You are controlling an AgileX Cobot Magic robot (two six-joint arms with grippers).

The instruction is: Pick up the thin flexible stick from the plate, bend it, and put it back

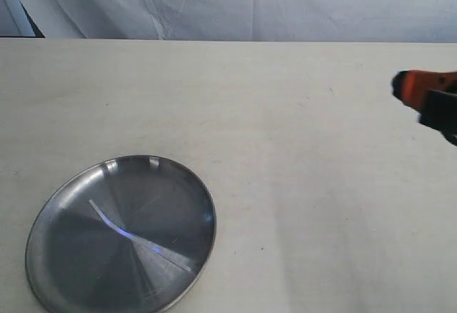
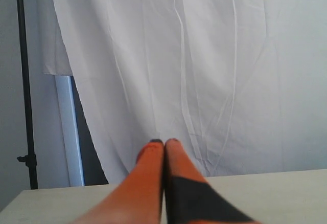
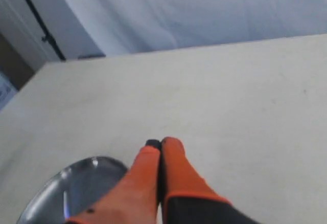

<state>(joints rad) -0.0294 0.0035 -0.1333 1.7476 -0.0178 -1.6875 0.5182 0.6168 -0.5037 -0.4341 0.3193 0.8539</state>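
The plate point(image 1: 64, 206), a round shiny steel dish, sits at the near left of the pale table. The thin flexible stick point(image 1: 139, 238) lies across the plate's middle, a whitish strip running diagonally. My right gripper point(image 1: 400, 86) hangs at the far right of the exterior view, well away from the plate, orange fingers pressed together and empty. In the right wrist view that gripper point(image 3: 160, 143) is shut above bare table, with the plate point(image 3: 82, 180) beside it. My left gripper point(image 2: 164, 141) is shut with nothing in it, pointing at the white curtain; it does not show in the exterior view.
A white curtain point(image 1: 250, 2) hangs behind the table's far edge. A black stand pole point(image 2: 24, 81) rises at the curtain's side in the left wrist view. Bare table top point(image 1: 300, 184) spreads between the plate and the right gripper.
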